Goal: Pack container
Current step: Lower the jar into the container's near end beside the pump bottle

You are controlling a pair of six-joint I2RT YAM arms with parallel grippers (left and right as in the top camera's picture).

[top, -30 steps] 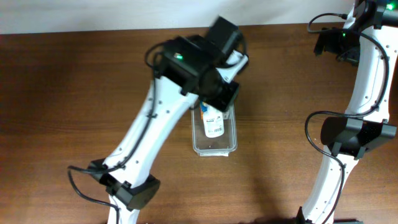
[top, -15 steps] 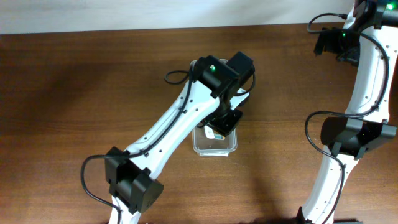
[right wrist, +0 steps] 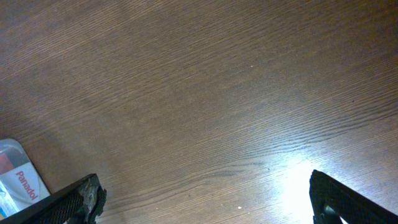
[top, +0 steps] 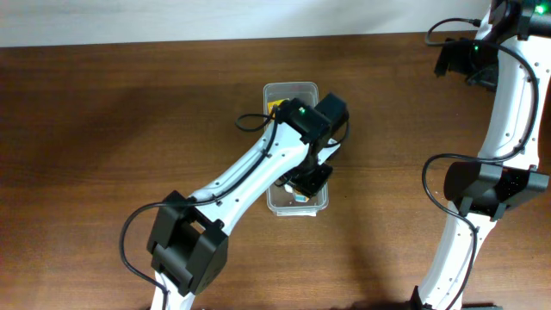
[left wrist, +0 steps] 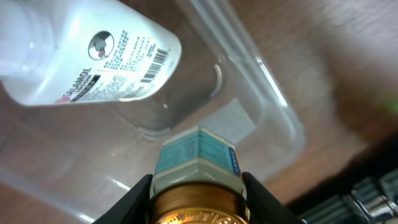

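The clear plastic container lies lengthwise at the table's middle. It also shows in the left wrist view. A white labelled bottle lies on its side inside it. My left gripper hangs over the container's near end. In the left wrist view the left gripper is shut on a small item with a gold band and a blue-and-white top, held just above the container floor. My right gripper is open and empty over bare wood. In the overhead view it is at the far right.
A white and red Panadol pack lies in the container at the lower left of the right wrist view. Something yellow shows inside the container's far part. The right arm's base stands at the bottom edge, right of centre.
My left arm has swung from the container's far end toward its near end and come lower. The far end is uncovered now, and the arm hides the white bottle from overhead. The right arm is still.
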